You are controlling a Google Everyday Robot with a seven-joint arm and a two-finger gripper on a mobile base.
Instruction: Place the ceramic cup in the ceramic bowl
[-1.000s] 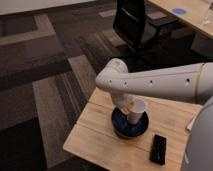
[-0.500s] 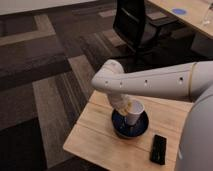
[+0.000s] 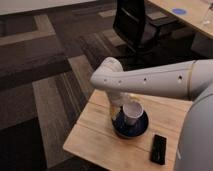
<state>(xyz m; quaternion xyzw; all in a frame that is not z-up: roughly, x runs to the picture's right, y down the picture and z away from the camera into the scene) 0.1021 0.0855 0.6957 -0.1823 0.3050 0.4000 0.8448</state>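
Above ceramic bowl (image 3: 131, 127): gripper (image 3: 123, 106), ceramic cup (image 3: 132, 113).

Glossy navy ceramic bowl (image 3: 131, 128), smooth pale ceramic cup (image 3: 132, 113), claw (image 3: 121, 111) (mostly hidden), matt wood table (image 3: 92, 135)

The ceramic cup (image 3: 132, 113) sits tilted inside the ceramic bowl (image 3: 131, 127), midway along the wooden table (image 3: 95, 135). The gripper (image 3: 121, 107) hangs just behind the cup. A black phone (image 3: 158, 149) lies near the table's front edge.
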